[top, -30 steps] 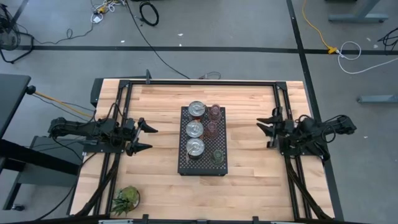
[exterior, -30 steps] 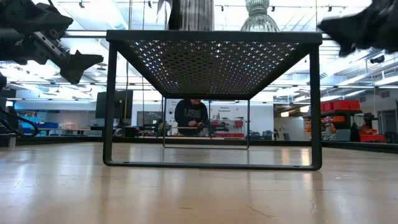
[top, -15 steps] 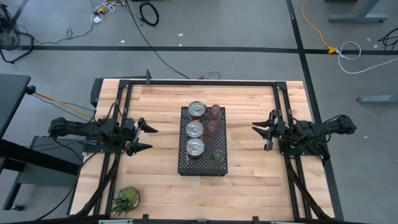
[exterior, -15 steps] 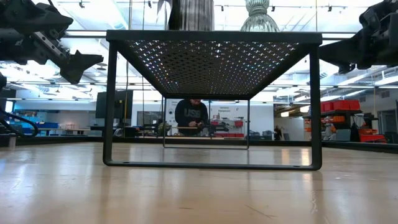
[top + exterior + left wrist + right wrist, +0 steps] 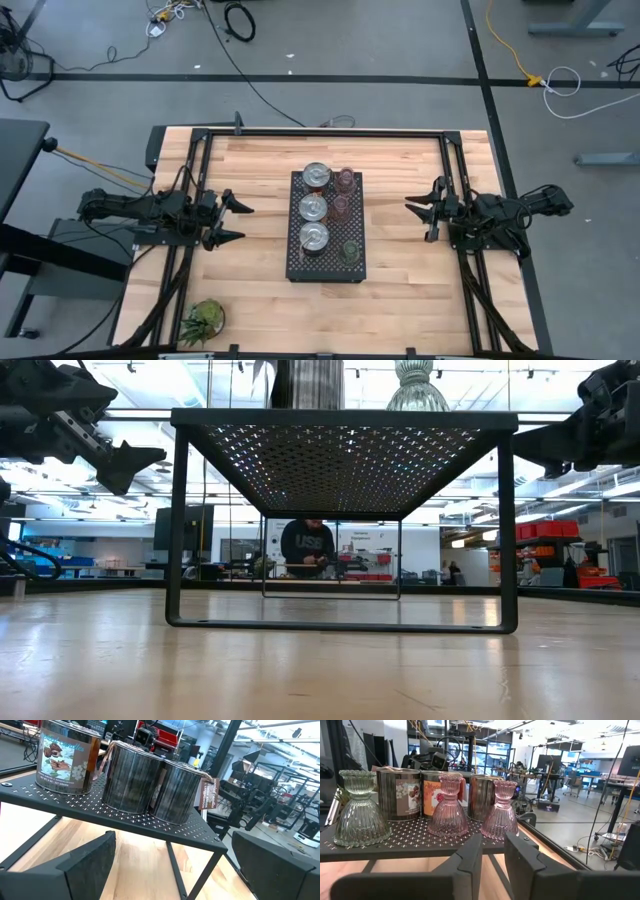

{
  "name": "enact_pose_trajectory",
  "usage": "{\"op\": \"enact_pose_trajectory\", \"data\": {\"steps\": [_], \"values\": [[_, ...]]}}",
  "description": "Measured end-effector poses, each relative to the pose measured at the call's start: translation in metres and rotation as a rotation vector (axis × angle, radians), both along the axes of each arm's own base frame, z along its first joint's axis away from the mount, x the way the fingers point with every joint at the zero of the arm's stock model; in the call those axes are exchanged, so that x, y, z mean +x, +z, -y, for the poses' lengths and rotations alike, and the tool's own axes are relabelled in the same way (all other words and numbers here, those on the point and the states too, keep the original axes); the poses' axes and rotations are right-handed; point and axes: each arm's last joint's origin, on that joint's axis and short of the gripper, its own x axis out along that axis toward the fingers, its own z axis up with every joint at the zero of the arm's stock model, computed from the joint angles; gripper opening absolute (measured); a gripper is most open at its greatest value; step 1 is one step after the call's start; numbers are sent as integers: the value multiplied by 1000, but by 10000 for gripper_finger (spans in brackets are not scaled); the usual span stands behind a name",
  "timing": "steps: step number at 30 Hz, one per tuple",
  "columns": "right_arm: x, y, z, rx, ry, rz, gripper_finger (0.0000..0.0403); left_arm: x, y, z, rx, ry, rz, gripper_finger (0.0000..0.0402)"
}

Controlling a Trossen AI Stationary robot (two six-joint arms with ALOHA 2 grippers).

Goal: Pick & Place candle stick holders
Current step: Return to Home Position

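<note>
A black perforated tray (image 5: 325,268) stands on legs at the table's middle. On it stand three round silvery candle tins in a row, two pink glass holders (image 5: 343,192) beside them and an olive-green glass holder (image 5: 349,251) at the near end. All rest on their bases. My left gripper (image 5: 234,221) is open, left of the tray; it faces the silvery candle tins. My right gripper (image 5: 418,212) is right of the tray, open by a narrow gap; it faces the pink holders (image 5: 450,807) and the green one (image 5: 357,812).
A spiky green plant (image 5: 204,320) sits at the table's near left corner. Black rails (image 5: 320,133) run along the far, left and right edges. Bare wood lies between each gripper and the tray. A person (image 5: 306,545) stands beyond the table.
My right gripper has gone a little toward the tray, to the table's left, and has then kept still. The holders, the tins and the tray have not moved.
</note>
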Motion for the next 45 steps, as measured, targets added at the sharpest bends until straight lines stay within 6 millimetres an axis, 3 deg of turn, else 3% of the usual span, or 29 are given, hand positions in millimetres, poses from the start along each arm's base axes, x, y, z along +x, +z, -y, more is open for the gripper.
{"op": "enact_pose_trajectory", "data": {"steps": [45], "values": [[0,0,0,0,0,-1,84,0,3,0,-4,0,37,399]]}}
